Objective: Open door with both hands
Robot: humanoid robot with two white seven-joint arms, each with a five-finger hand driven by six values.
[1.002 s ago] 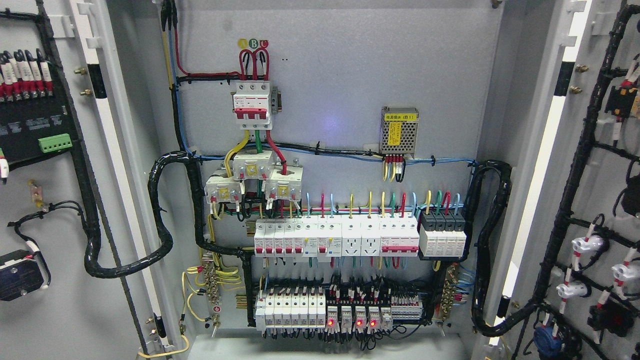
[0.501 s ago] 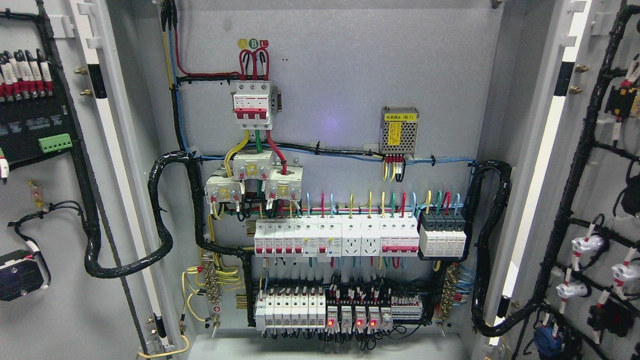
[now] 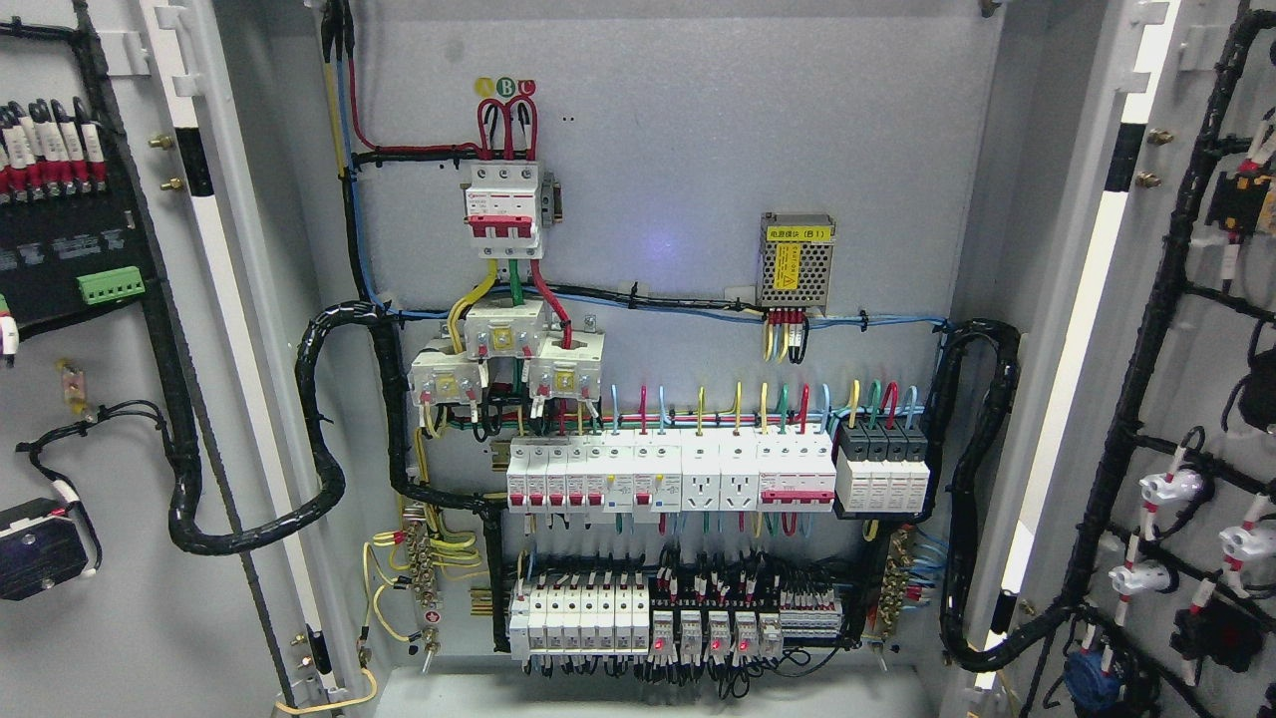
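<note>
Two doors swung wide: left door and right door, both carrying black wire looms on their inner faces. One grey cabinet back panel between them. One three-pole breaker, one mesh-cased power supply, two rows of white modules, three red indicator lights. No robot hand in view; finger state cannot be told. Nothing shifted from the earlier frames.

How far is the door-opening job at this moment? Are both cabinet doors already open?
Done: the grey left door and the grey right door both stand swung wide, showing the cabinet's wired grey back panel with its white breaker row. In hand: nothing, since neither robot hand is in view. Left: apparently nothing.
</note>
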